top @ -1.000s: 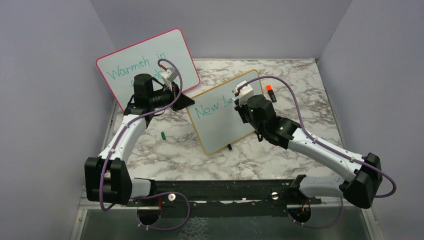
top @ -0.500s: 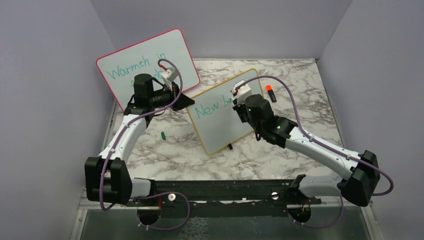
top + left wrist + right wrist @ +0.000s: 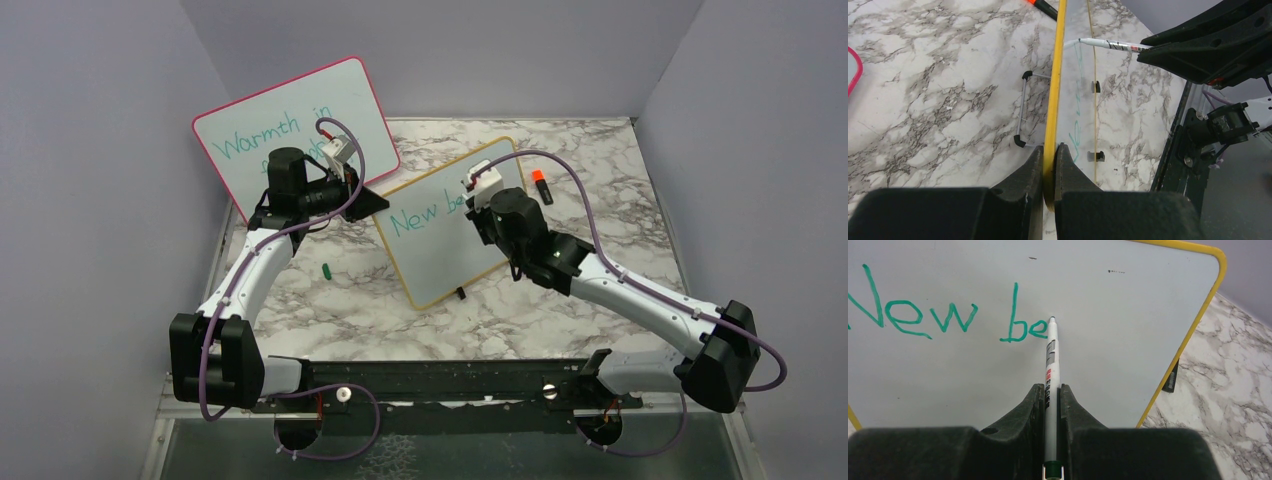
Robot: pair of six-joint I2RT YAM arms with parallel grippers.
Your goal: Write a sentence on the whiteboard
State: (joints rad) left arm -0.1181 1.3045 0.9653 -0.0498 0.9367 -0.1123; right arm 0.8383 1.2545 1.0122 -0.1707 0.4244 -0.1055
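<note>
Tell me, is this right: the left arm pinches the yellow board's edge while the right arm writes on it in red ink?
Almost. The ink is teal-green, not red: the right wrist view shows the writing, "New be", in green beside the marker tip. The rest holds: the left gripper pinches the whiteboard by its yellow edge, and the right gripper holds the marker.

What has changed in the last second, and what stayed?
The right hand, shut on the marker, shifted slightly left across the yellow whiteboard, where the writing reads "New be". Nothing was let go. The left hand stays clamped on the whiteboard's edge; the pink board and the orange pen did not move.
</note>
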